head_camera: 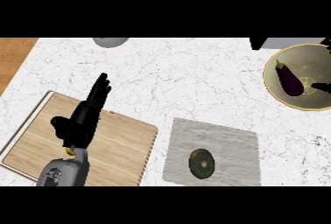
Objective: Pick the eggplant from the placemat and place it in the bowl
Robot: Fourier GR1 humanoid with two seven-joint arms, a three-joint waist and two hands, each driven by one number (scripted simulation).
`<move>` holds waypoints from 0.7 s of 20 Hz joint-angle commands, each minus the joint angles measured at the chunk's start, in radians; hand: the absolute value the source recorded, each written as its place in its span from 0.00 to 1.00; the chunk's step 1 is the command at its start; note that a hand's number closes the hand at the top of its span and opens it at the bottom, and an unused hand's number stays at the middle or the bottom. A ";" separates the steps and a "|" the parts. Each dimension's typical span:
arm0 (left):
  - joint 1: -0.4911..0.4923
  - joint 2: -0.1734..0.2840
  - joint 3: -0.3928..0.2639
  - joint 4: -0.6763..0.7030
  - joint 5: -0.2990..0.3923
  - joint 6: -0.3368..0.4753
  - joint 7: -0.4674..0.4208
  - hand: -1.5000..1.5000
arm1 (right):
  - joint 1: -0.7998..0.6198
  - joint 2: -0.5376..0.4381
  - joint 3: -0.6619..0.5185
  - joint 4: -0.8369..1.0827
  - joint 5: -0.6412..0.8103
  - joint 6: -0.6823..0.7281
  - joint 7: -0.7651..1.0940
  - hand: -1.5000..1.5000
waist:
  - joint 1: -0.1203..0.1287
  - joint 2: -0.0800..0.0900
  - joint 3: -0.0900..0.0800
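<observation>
Eggplant (290, 79): lying inside the bowl (282, 95), toward the bowl's left side
Bowl: at the counter's (194, 78) right edge, well apart from the placemat (227, 144)
Placemat: grey, carrying a dark round green thing (201, 163)
Left hand (82, 117): fingers straight and empty, over the wooden board (123, 144) left of the placemat
Right hand (321, 87): only dark fingertips at the bowl's right edge; cannot tell its state

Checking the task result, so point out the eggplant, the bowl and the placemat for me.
eggplant (290, 79), head view, middle of its purple body.
bowl (275, 92), head view, inner wall at left.
placemat (233, 144), head view, bare grey cloth.
</observation>
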 commanded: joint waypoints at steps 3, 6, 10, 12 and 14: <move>-0.009 -0.019 -0.017 0.007 -0.027 0.024 -0.001 0.50 | -0.031 -0.065 -0.115 0.039 -0.105 0.067 -0.086 0.00 | -0.007 0.001 0.000; 0.002 0.002 -0.007 -0.029 -0.009 0.002 0.015 0.50 | -0.044 -0.057 -0.145 0.067 -0.133 0.080 -0.050 0.00 | -0.008 -0.005 -0.001; -0.013 -0.008 -0.007 -0.003 -0.021 0.016 0.008 0.50 | -0.038 -0.145 -0.180 0.101 -0.167 0.208 -0.013 0.00 | -0.006 0.000 0.000; 0.024 0.011 0.008 0.003 0.010 -0.021 -0.018 0.50 | -0.049 -0.181 -0.210 0.115 -0.200 0.277 0.017 0.00 | -0.008 -0.002 0.000; 0.003 -0.013 0.001 -0.012 -0.006 0.016 0.018 0.50 | -0.039 -0.212 -0.227 0.131 -0.218 0.344 0.040 0.00 | -0.011 -0.003 0.000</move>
